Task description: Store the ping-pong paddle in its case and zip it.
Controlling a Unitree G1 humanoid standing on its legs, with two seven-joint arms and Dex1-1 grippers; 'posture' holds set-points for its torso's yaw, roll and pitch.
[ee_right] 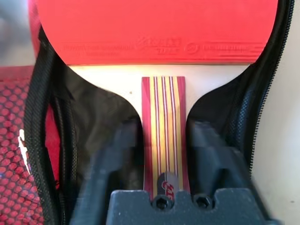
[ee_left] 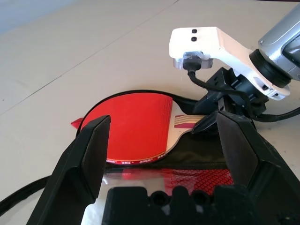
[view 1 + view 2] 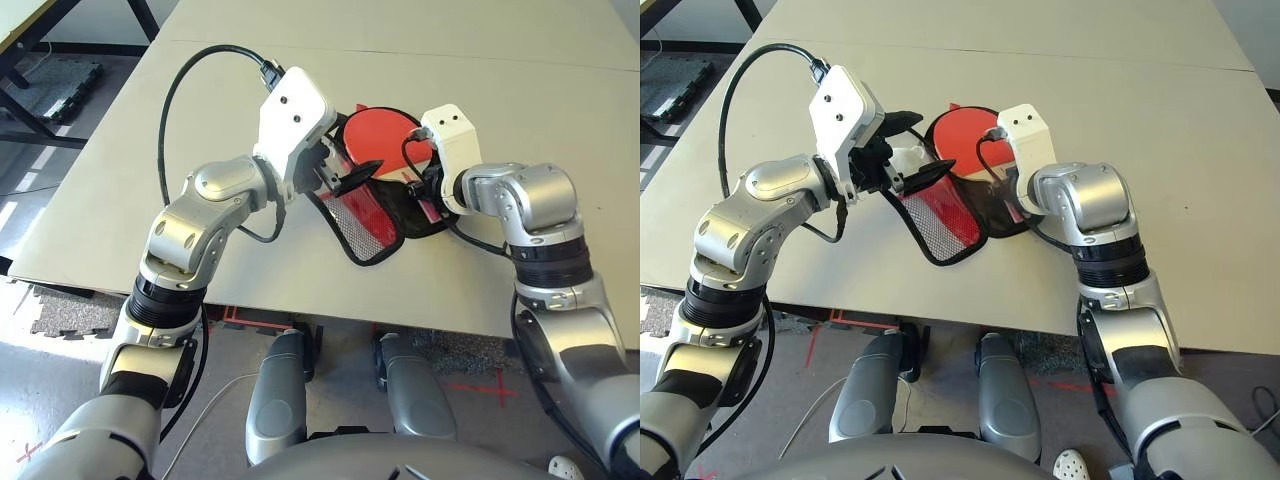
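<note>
While paddle (image 1: 157, 33) lies in open case (image 3: 372, 235) on desk (image 3: 520, 90), I widen R jaws off handle, back out straight; L jaws wide, empty, ready for flap.

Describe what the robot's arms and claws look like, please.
Both arms have silver rounded shells with black ribbed bands at the joints. Each wrist carries a white boxy camera housing with a black cable looping from it. The left claw and right claw each have two chunky matte black fingers.
</note>
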